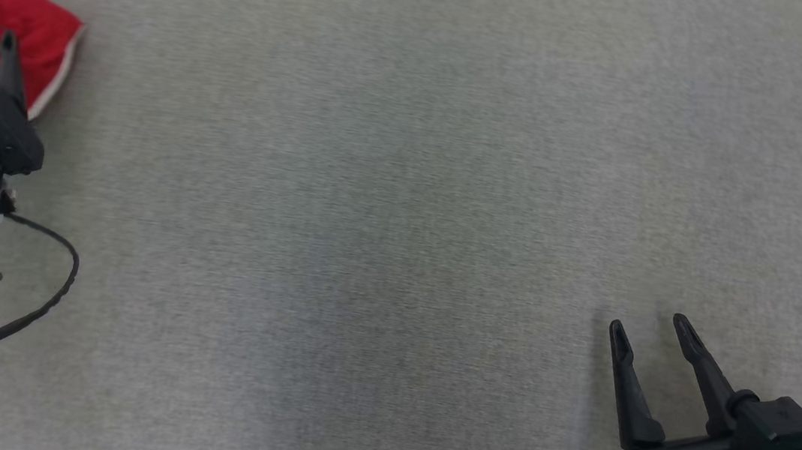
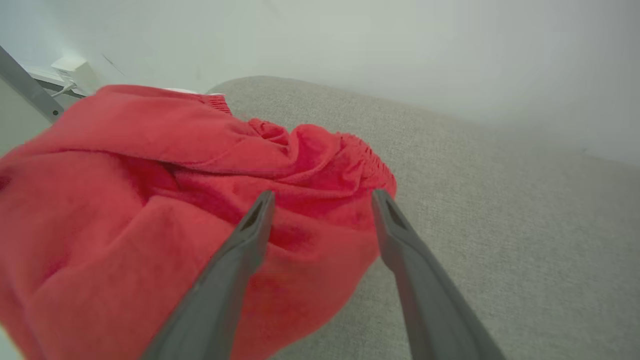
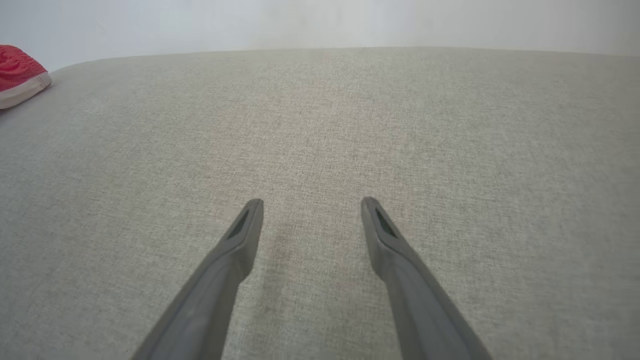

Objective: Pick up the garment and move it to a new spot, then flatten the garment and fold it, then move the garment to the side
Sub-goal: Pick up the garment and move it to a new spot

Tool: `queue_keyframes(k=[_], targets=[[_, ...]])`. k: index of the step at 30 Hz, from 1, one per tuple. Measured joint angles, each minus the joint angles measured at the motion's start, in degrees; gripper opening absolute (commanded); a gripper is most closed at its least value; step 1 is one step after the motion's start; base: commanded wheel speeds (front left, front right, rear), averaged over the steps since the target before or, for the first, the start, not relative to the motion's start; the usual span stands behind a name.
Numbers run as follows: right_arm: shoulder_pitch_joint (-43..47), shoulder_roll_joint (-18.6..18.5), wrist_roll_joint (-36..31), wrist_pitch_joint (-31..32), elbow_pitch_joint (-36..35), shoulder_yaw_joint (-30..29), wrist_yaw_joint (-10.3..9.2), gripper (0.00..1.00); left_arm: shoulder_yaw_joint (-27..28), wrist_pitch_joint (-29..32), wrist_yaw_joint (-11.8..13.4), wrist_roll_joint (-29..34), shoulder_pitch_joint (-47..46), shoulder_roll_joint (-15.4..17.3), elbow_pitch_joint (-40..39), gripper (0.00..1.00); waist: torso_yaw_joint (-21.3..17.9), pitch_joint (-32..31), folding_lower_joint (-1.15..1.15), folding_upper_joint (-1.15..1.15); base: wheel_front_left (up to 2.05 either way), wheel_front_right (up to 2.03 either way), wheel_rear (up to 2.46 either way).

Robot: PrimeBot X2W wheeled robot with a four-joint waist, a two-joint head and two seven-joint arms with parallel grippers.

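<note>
- My left hand [image 2: 322, 197] hung open over the red garment [image 2: 150, 200], fingers spread, tips just above its nearest folds, gripping nothing. The cloth lay bunched straight ahead of and beneath those fingers, at what seemed the far margin of the grey cover [image 2: 500, 200].
- My right hand [image 1: 648, 325] hovered open and empty, well apart from the garment, with only bare cover ahead of its fingers.
- First risk, as I judged it: one finger of my left hand sat at the very rim of the heap. Closing there could have pinched a thin fold or missed outright, and the cloth might have slipped free on the lift.
- Second risk: a grab at the top layer of a crumpled heap could have raised it twisted, making the flattening harder.
- Third risk: with the garment apparently near the cover's edge, a push rather than a pinch could have nudged it off.
- Fourth risk: the black cable [image 1: 54, 291] looping beside my left wrist could have snagged the cloth when the arm drew back.
</note>
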Motion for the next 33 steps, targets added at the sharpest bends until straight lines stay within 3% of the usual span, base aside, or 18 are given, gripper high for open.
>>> queue_keyframes(k=[6,9,10,12,13,23,30,31,33], targets=[[2.15,-0.26,0.02,0.63,-2.08,-0.58,0.0,1.0,-1.18,0.9,4.37,3.03,0.08,2.32,2.92,1.0,-3.2,1.45,0.0,0.0,0.0,0.0,0.0],[2.68,-0.3,0.02,0.98,-2.78,-0.74,0.0,1.0,-1.25,1.82,5.35,3.12,0.18,2.65,4.12,1.0,-4.07,2.09,-0.01,-0.01,0.0,0.0,0.0],[2.69,-0.29,0.02,1.0,-2.9,-0.74,0.0,1.0,-1.36,2.29,5.34,3.12,0.29,2.67,4.6,0.66,-4.22,2.32,-0.01,0.0,0.0,0.0,0.0],[2.68,-0.25,0.02,1.07,-3.2,-0.85,0.0,1.0,-1.91,2.79,5.5,3.61,0.52,2.69,5.2,0.26,-4.37,2.69,0.0,0.0,0.0,0.0,0.0],[2.66,-0.2,0.02,1.08,-3.27,-0.93,0.0,1.0,-2.18,3.1,5.39,3.64,0.68,2.69,5.43,0.0,-4.33,2.77,0.0,0.0,0.0,0.0,0.0],[1.82,0.6,0.75,0.33,-1.51,0.03,0.0,1.0,-3.47,1.68,3.24,3.49,0.83,2.56,4.14,0.0,-3.32,0.7,-0.01,0.0,0.0,0.0,0.0],[-0.41,2.07,2.14,-1.72,1.85,0.78,0.0,1.0,-3.0,2.49,-0.38,0.62,-1.14,3.59,-1.1,0.0,-2.02,-2.54,-0.01,-0.01,0.0,0.0,0.0],[-0.9,2.58,2.64,-2.71,3.25,0.82,0.0,1.0,-2.44,3.61,-2.32,-1.71,-2.06,3.76,-3.55,0.0,-1.63,-3.65,-0.01,-0.01,0.0,0.0,0.0],[-1.06,3.12,3.14,-3.71,4.75,0.69,0.0,1.0,-3.05,5.2,-3.23,-2.37,-2.67,4.21,-5.89,0.0,-1.2,-4.8,-0.01,-0.01,0.0,0.0,0.0]])
